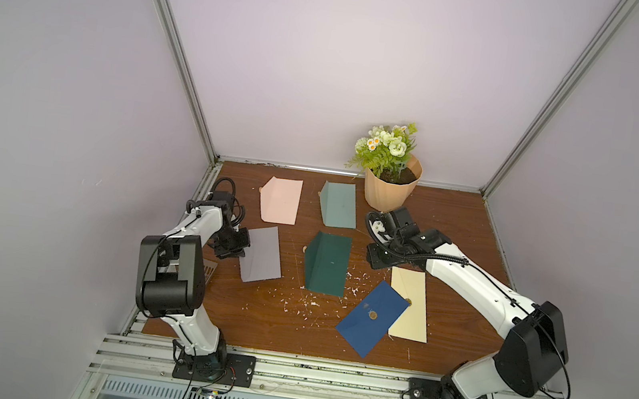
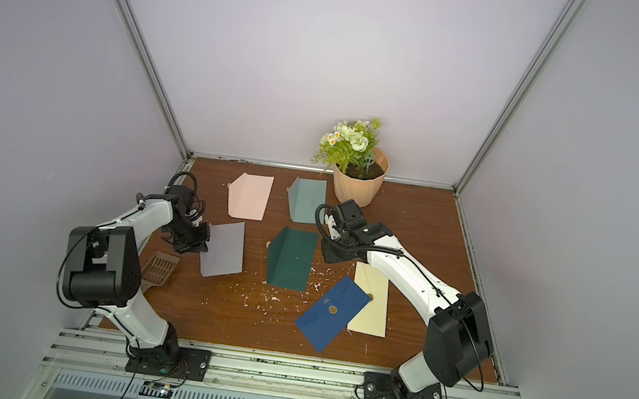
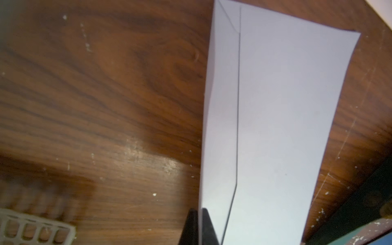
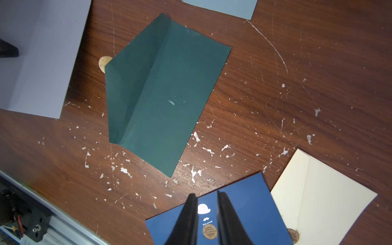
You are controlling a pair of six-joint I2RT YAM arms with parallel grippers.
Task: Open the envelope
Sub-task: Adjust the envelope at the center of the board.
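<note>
A rectangular grey-lilac paper envelope point(image 1: 262, 254) is found near the left edge of the brown wood-grain table point(image 1: 251, 321), about midway between the far and front edges. Its flap, on the side turned to the left edge, is pinched between the closed jaws of the left gripper point(image 3: 198, 214). The flap is parted from the body by a thin dark seam in the left wrist view; how far it is lifted cannot be told.

The right gripper point(image 4: 206, 194) is held right of centre, its jaws set a narrow gap apart with nothing between them. Through that gap a navy blue paper envelope point(image 1: 371, 318) with a round brown seal is seen. This envelope lies toward the front right corner, overlapping a sealed cream paper envelope point(image 1: 414, 311).

A dark green paper envelope point(image 1: 328, 264), flap folded open, is placed at the centre. A strip of bare wood is left between it and the grey-lilac paper envelope. Along the far edge, an opened pale pink paper envelope point(image 1: 280, 200), an opened grey-teal paper envelope point(image 1: 339, 205) and a ribbed beige flower pot point(image 1: 390, 191) are lined up. A slotted beige plastic scoop point(image 2: 159, 269) is tucked at the left edge. Bare wood, scattered with white flecks, is left toward the front edge, left of the navy blue paper envelope.
</note>
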